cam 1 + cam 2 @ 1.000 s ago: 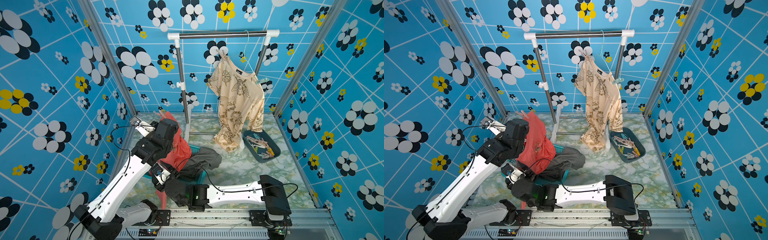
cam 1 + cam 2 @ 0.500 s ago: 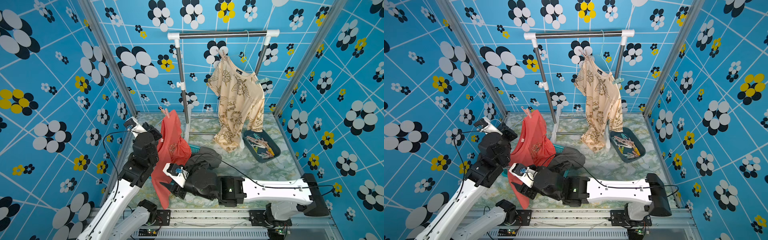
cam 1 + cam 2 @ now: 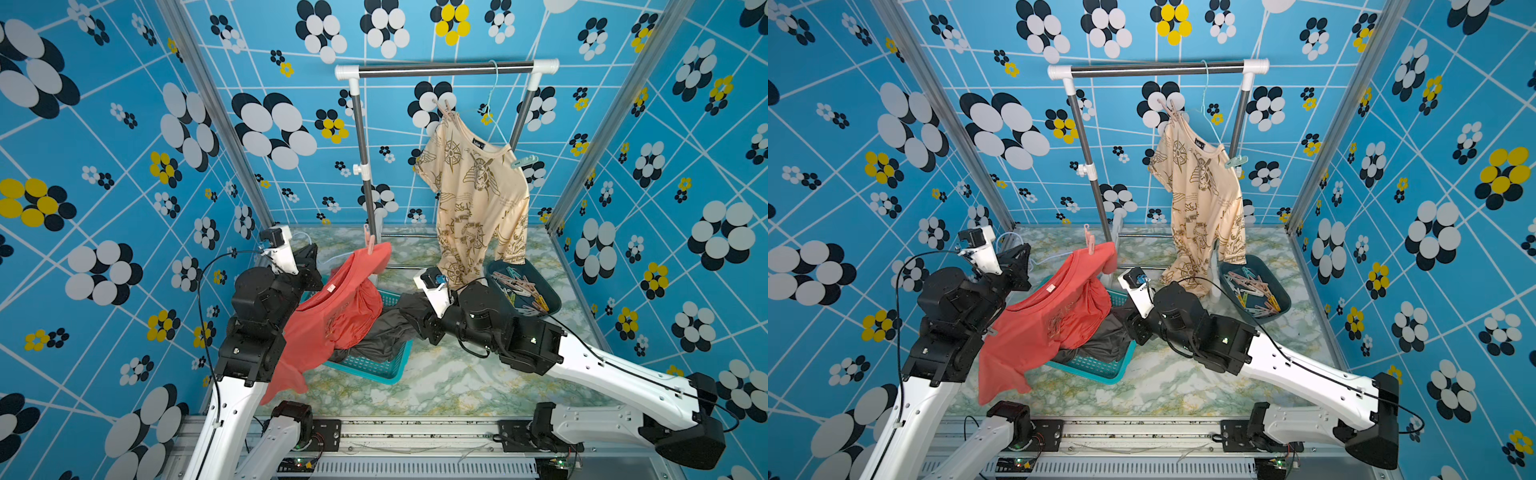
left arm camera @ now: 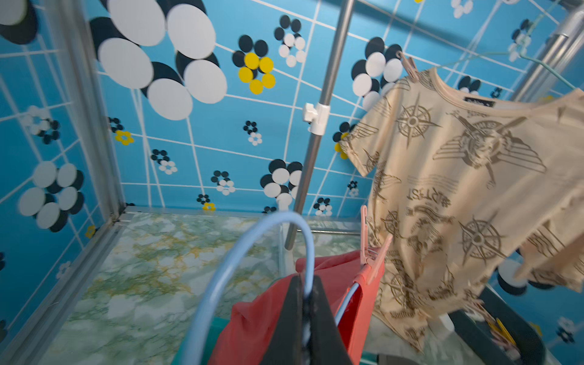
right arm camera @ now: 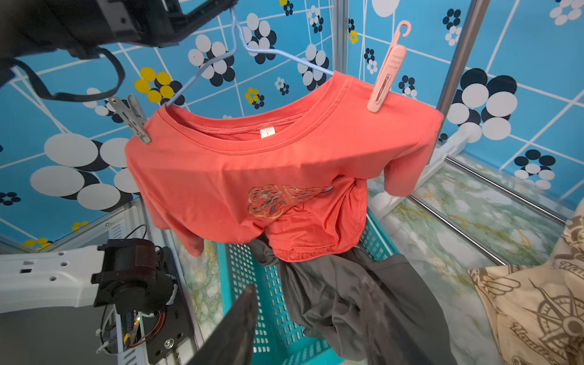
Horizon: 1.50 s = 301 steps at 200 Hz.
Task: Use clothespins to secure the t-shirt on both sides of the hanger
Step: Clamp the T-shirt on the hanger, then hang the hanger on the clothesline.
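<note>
The left pincer (image 4: pixel 306 282) is clenched on the wire neck of the blue hanger (image 4: pixel 281 215), holding it up over the left side of the table (image 3: pixel 436 382), towards the far wall. From that hanger droops the coral t-shirt (image 5: pixel 252 177), its hem sagging into the teal basket (image 3: pixel 370 365) below it. A pink clothespin (image 5: pixel 387 72) bites the shirt's far shoulder, standing up from the fabric. A pale clothespin (image 5: pixel 134 121) grips the near shoulder, close by the left arm. So both shoulders carry a clip.

The right pincer (image 5: pixel 308 286) hangs released just right of the basket, its jaws apart with nothing between them. It sits just above a dark grey garment (image 5: pixel 347 300) that spills over the basket's right rim.

Farther right, near the right wall, sits a dark tray (image 3: pixel 552 299) with loose clothespins (image 3: pixel 519 286) heaped in it, pink, mint, beige and yellow. Beyond it, at the far end, a beige printed t-shirt (image 3: pixel 473 191) hangs on a mint hanger from the rail (image 3: pixel 444 70), with a clip on each of its shoulders too.
</note>
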Each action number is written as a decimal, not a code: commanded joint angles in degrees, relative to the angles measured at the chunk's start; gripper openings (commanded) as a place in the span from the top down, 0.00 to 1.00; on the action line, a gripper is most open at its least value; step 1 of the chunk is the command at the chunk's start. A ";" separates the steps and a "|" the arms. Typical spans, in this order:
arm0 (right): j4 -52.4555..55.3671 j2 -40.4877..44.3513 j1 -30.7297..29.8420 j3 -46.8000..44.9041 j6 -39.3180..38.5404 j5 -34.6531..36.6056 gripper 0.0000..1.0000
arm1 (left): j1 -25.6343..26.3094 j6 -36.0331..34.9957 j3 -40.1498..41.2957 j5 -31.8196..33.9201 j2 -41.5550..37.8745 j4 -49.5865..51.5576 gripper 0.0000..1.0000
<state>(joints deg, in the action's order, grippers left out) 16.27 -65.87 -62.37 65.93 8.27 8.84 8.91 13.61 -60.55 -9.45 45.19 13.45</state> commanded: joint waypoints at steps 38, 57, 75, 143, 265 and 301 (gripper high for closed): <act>9.43 7.45 8.38 -0.02 -5.13 -2.87 0.47 | -3.28 -5.71 -6.30 -32.86 0.58 3.79 1.00; 11.72 7.92 10.53 1.17 -6.85 -6.39 0.48 | -3.50 -4.99 -7.61 -39.46 0.43 3.22 1.00; 14.02 7.23 11.26 2.85 -8.90 -9.09 0.48 | -3.80 -3.13 -8.84 -45.12 0.63 2.02 1.00; 16.54 4.46 11.49 5.74 -10.94 -19.48 0.56 | -4.47 4.73 -10.11 -54.78 0.51 -5.48 1.00; 11.83 8.89 11.70 2.08 -6.55 -30.23 1.00 | -4.53 10.90 -9.05 -58.22 1.14 -12.84 1.00; 11.46 9.25 11.69 1.83 -5.67 -27.89 1.00 | -4.53 11.07 -8.96 -56.45 1.04 -12.60 1.00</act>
<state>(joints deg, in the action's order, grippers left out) 29.39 -57.47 -51.24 68.82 0.21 -21.98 4.47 22.39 -68.75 -65.14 46.94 3.57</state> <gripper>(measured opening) 0.058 0.072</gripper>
